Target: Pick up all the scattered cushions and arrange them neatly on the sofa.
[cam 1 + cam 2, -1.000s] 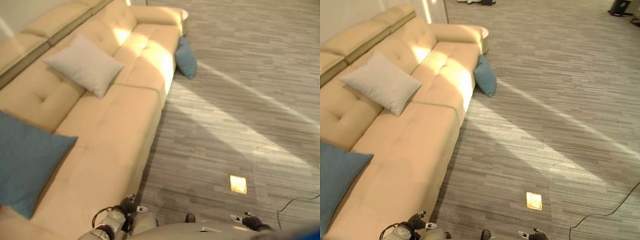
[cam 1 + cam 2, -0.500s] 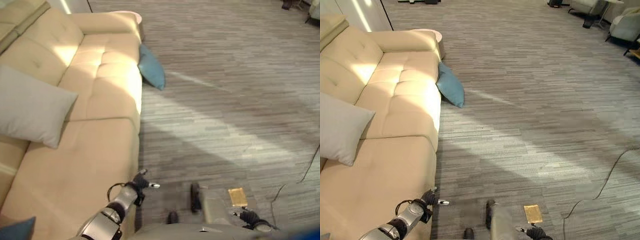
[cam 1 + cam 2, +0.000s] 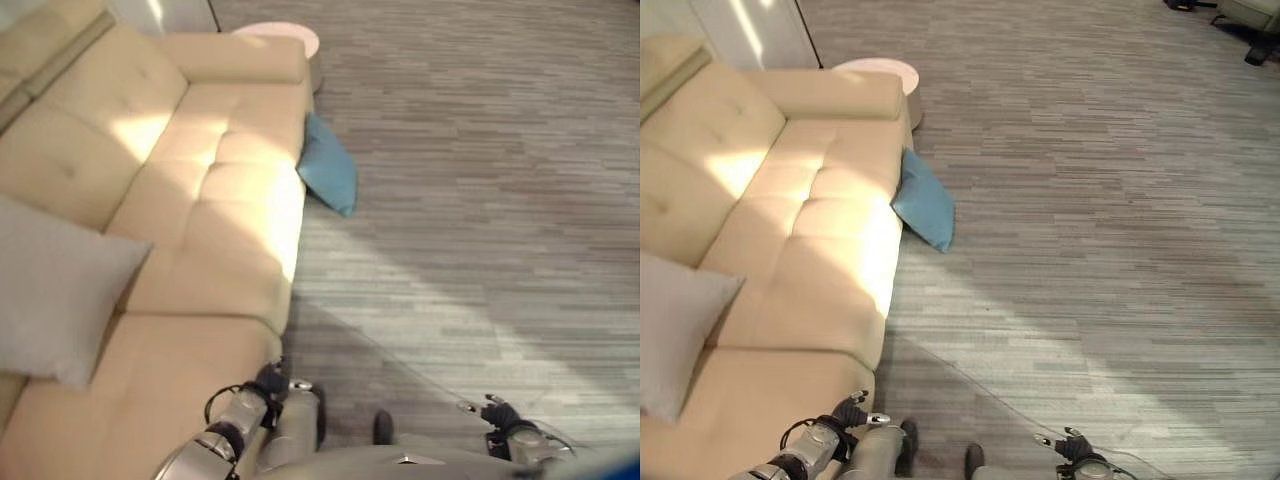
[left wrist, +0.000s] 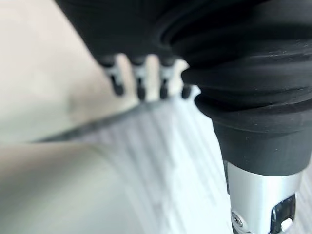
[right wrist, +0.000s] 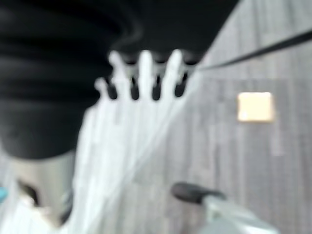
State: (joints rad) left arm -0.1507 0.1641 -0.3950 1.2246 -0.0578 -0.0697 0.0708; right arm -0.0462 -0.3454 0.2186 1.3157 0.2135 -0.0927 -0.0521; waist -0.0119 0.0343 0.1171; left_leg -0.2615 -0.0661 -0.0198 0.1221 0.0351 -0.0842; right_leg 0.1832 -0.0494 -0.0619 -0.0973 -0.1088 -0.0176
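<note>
Camera shifted: one blue cushion (image 3: 925,209) floorbound.

Both eye views look steeply down from the head, the sofa (image 3: 200,190) running along the left into the far distance and the floor (image 3: 1120,200) on the right; they share the blue cushion (image 3: 328,175) against the sofa's front and the side table (image 3: 880,72) at its far end. The left wrist view looks from very close along the left hand (image 4: 141,78) toward the sofa edge and floor. The right wrist view looks along the right hand (image 5: 146,73) down at the floor.
</note>
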